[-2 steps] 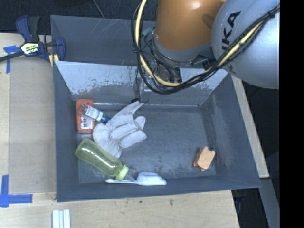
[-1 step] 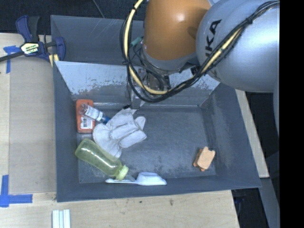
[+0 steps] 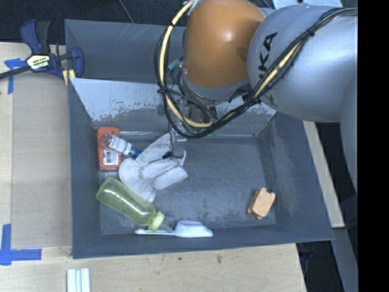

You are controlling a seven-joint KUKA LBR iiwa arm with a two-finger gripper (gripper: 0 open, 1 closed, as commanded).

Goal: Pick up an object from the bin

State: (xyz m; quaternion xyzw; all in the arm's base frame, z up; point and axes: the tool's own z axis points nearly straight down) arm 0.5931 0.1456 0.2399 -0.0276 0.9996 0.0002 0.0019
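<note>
My gripper [image 3: 178,152] reaches down below the orange wrist cover into the left middle of the bin, its tip touching the top of a crumpled white cloth [image 3: 152,170]. Just left of the cloth lies a small white tube with a blue cap [image 3: 120,145] on top of an orange flat pack [image 3: 107,148]. A yellow-green plastic bottle [image 3: 126,203] lies slanted below the cloth, near the front left corner.
A white toothbrush-like piece [image 3: 182,229] lies along the front wall. A tan sponge chunk [image 3: 262,203] sits alone at the right front. The arm and its cables hang over the bin's back middle.
</note>
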